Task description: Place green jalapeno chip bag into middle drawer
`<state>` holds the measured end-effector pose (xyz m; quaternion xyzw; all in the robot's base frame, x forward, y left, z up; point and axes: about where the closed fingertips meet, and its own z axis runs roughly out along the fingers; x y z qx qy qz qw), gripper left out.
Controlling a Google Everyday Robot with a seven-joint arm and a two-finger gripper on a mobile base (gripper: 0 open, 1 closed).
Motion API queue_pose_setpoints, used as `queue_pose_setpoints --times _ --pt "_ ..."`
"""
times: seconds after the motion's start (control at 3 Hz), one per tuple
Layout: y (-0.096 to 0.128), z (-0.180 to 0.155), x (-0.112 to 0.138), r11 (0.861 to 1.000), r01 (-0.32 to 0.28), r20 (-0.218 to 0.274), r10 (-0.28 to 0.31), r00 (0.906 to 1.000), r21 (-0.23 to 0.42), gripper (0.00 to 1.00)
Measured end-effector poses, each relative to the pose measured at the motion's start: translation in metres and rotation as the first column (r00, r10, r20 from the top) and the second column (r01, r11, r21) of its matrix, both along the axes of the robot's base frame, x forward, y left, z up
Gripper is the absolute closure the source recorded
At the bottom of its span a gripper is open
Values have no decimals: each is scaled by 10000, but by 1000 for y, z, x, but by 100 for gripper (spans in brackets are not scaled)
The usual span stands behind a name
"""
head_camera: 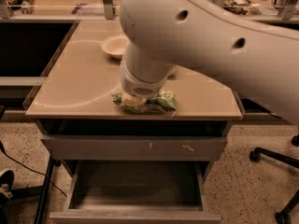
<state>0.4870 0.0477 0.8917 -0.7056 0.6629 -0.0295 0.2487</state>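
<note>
The green jalapeno chip bag [161, 101] lies crumpled on the tan tabletop, close to its front edge. My gripper [134, 101] is down on the bag's left part, hidden under the white wrist, so only a little of it shows. The big white arm crosses the view from the upper right. The middle drawer [135, 197] is pulled open below the table front, with its dark grey tray bare. It sits straight below the bag.
A white bowl [115, 45] stands on the tabletop behind the arm. A closed grey drawer front with white scratch marks [135, 148] sits above the open drawer. Office chair legs [275, 157] stand on the floor at the right. A shoe and a cable are at the lower left.
</note>
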Motion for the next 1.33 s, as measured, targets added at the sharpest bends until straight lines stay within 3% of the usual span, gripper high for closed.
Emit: queue_pose_setpoints --times 0.67,1.0,1.33 --pt "-107 54 -72 9850 1581 -197 -1571 9874 693 100" --pt "-136 52 -97 9667 2057 -524 -2000 9784 1520 100" --pt "-126 6 -107 9339 2490 -1314 -2215 9663 2565 100"
